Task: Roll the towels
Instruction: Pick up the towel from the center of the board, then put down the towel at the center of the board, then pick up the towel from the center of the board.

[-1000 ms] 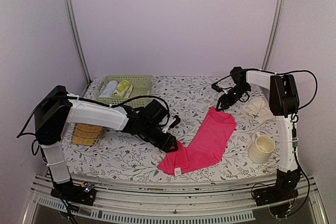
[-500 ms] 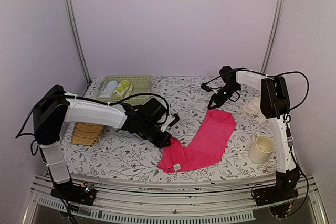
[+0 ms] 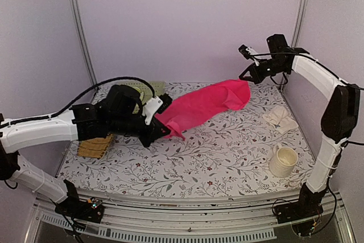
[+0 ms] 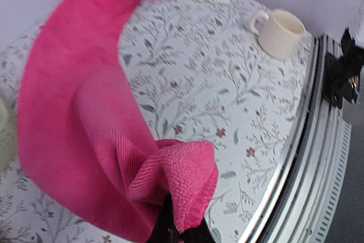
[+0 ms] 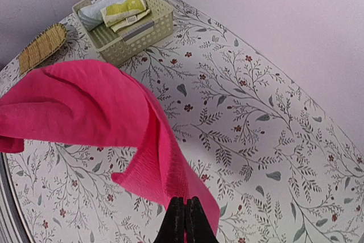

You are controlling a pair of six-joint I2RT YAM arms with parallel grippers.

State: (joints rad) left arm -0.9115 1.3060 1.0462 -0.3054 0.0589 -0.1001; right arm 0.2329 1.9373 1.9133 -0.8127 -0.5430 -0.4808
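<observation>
The floral-print table is open across its middle and near edge. Above it the pink towel hangs stretched in the air. The left jaws are pressed together on its lower left corner and the right jaws pinch its raised far end. A green basket of folded cloths sits at the far left corner; its label is too small to read. The straw mat lies by the left edge. The cream-white towel sits crumpled near the right edge, the mug nearer, apart.
</observation>
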